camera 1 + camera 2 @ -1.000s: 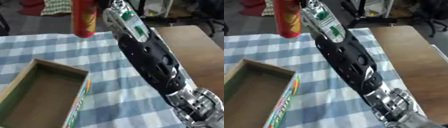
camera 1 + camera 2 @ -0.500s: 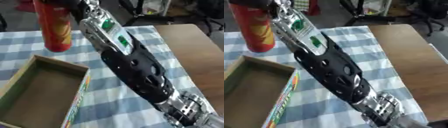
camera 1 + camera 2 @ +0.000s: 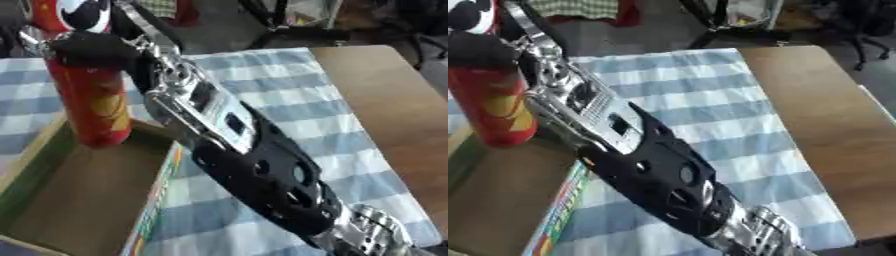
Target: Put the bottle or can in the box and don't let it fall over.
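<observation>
A tall red can (image 3: 87,95) with a black-and-white top hangs upright over the far end of the open cardboard box (image 3: 79,200). Its base sits at about the level of the box's far rim. My right hand (image 3: 92,50) is shut round the upper part of the can, dark fingers wrapped across it. The right arm (image 3: 254,165) stretches from the lower right corner across the blue checked cloth. The box's brown inside holds nothing else that I can see. My left hand shows in neither view.
A blue-and-white checked cloth (image 3: 289,100) covers the table's left and middle; bare wooden tabletop (image 3: 824,115) lies to the right. Chair legs and dark clutter stand beyond the far edge. The box has a colourful printed side (image 3: 557,220).
The right hand has carried the can leftward and down, from above the cloth to over the box's far end. The camera has hardly moved, so the rest of the scene has barely shifted.
</observation>
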